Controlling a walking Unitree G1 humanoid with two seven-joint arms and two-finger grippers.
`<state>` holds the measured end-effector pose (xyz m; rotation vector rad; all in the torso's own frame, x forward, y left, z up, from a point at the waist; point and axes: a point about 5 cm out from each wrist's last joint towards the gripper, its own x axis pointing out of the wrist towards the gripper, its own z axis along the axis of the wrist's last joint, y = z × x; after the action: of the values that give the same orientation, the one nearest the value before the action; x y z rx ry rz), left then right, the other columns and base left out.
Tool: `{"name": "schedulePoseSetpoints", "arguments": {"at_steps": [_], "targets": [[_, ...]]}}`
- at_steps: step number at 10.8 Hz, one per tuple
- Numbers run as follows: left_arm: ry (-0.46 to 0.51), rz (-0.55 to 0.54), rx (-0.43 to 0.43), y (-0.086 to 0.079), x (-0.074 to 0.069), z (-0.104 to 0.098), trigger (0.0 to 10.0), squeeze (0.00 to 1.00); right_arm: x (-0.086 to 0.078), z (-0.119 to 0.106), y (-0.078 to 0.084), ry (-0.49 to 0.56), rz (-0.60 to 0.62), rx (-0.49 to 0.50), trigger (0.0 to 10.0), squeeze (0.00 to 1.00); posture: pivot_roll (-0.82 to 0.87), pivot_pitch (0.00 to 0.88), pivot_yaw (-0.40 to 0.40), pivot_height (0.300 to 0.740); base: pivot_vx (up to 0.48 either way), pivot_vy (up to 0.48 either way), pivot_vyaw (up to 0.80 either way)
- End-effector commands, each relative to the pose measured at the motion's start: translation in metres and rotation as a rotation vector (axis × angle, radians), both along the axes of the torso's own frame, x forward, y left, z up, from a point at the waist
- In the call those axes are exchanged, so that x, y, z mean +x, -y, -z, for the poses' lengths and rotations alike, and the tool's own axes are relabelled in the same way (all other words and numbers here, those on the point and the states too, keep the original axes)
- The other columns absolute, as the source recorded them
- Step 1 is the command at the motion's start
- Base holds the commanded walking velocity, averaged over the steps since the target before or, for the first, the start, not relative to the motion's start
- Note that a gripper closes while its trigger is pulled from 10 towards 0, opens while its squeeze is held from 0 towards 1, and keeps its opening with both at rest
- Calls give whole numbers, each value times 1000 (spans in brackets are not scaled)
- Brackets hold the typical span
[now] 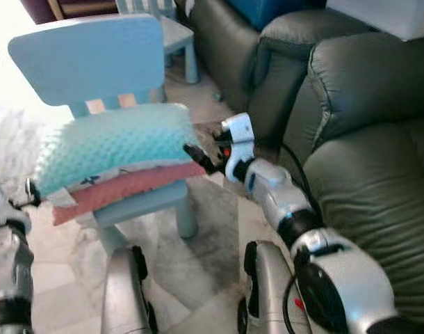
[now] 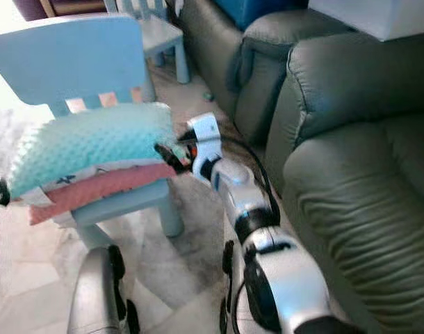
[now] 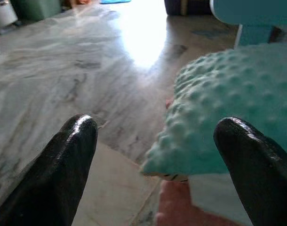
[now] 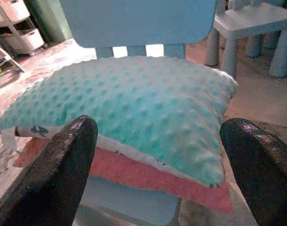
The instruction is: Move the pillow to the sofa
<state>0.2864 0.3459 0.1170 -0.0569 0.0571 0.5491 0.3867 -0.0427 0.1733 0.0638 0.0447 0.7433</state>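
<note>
The pillow (image 1: 111, 146) lies on the blue chair (image 1: 87, 59), atop a pink cushion (image 1: 121, 189). My right pincer (image 1: 198, 154) and left pincer (image 3: 157, 155) flank its ends, both spread wide, gripping nothing. I judge everything remains: grasp, lift, carry to the sofa (image 1: 365, 139).

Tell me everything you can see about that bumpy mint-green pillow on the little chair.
The mint-green pillow has a soft, dotted plush top and a white printed underside. It lies flat on a pink cushion on the light blue chair, overhanging the seat. The right gripper, open, is at one end; the left gripper, also open, faces the other corner. Neither grips it yet.
</note>
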Motion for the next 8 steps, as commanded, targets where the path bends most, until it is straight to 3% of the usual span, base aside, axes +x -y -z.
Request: {"name": "schedulePoseSetpoints", "arguments": {"at_steps": [1, 4, 6, 8], "targets": [[-11, -5, 10, -7, 1, -1, 10000, 0, 1, -1, -2, -24, -9, 4, 10000, 0, -91, 282, -35, 497, 0, 0, 0], [-13, 4, -4, -5, 17, -5, 10000, 0, -1, -10, -24, -3, -57, -14, 10000, 0, -91, 303, -53, 497, 0, 0, 0], [-28, 1, -59, -2, 24, 1, 10000, 0, -6, -8, -41, -24, -80, -11, 10000, 0, -88, 311, -55, 497, 0, 0, 0], [-10, 32, -91, 9, 34, -1, 10000, 0, -11, -11, -58, -40, -128, 23, 10000, 0, -79, 321, -61, 497, 0, 0, 0]]}}
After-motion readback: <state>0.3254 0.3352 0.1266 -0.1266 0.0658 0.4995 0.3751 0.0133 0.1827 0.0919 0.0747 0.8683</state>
